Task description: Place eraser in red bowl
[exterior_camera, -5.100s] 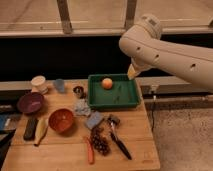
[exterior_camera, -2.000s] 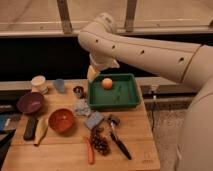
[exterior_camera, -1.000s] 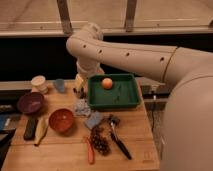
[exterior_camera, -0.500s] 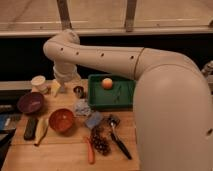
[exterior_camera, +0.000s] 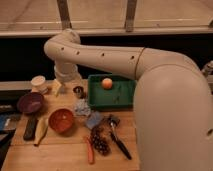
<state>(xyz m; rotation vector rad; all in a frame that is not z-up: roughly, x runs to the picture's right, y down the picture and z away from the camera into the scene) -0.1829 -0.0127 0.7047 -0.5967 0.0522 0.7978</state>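
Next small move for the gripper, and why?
Probably bring the gripper toward the camera and down over the eraser: it hangs open by the white cup, holding nothing, while the eraser lies untouched beside the banana, outside the red bowl.

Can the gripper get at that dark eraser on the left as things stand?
Probably yes. The gripper hangs open by the white cup, and the eraser lies uncovered in front of the purple bowl, with only a banana close beside it.
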